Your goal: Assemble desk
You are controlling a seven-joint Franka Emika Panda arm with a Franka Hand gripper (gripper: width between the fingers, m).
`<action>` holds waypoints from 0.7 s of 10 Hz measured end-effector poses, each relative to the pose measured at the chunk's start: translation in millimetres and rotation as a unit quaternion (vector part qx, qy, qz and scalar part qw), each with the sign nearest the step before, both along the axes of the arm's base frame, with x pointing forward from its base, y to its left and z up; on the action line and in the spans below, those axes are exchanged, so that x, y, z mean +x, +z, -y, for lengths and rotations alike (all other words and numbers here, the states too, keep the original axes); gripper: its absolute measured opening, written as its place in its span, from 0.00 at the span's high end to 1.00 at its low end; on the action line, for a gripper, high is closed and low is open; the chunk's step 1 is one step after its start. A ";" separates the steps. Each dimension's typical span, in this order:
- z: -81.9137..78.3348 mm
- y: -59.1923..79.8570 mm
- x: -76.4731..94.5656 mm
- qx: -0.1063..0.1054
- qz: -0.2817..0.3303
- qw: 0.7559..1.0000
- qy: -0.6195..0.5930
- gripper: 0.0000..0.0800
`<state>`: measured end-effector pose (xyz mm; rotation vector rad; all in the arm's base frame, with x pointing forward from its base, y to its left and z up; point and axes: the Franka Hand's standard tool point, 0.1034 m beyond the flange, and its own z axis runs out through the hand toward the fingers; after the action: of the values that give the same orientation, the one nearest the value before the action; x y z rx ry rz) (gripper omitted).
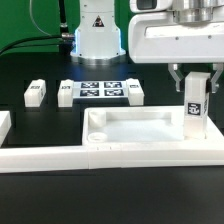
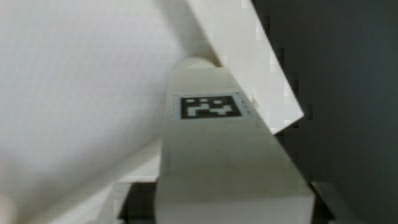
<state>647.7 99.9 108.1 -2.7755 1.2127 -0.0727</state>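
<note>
Four small white leg blocks show in the exterior view. The gripper [image 1: 194, 88] is clenched around one, the held leg block [image 1: 195, 108]. It stands upright at the tabletop's [image 1: 140, 128] end on the exterior view's right, with its tag facing the camera. I cannot tell if it touches the tabletop. The tabletop lies flat on the black table [image 1: 40, 125] with its rim up. Behind the tabletop lie the first leg block [image 1: 35, 93], the second leg block [image 1: 66, 93] and the third leg block [image 1: 135, 92], all apart from it. The marker board [image 1: 98, 90] lies between the second and third. A long white rail [image 1: 60, 158] lies just in front of the tabletop.

In the wrist view, the held leg block [image 2: 217, 160] sticks out from between the two dark fingers [image 2: 139, 205]. Its tag shows near its far end. The tabletop [image 2: 80, 90] fills the space beyond it.
</note>
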 end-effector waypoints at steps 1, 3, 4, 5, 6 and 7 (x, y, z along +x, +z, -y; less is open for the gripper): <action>-1.7 -0.7 -2.0 0.006 -0.010 0.994 -0.105 0.64; -3.1 -0.8 -2.5 0.039 -0.031 0.960 -0.274 0.64; -3.3 -1.0 -2.6 0.043 -0.034 0.950 -0.306 0.64; -4.4 -1.1 -2.7 0.044 -0.035 0.946 -0.318 0.60; -4.5 -1.3 -2.8 0.044 -0.035 0.946 -0.318 0.41; -4.5 -1.4 -2.7 0.043 -0.034 0.951 -0.306 0.25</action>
<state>645.0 104.4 106.7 -2.2414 1.9905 0.0262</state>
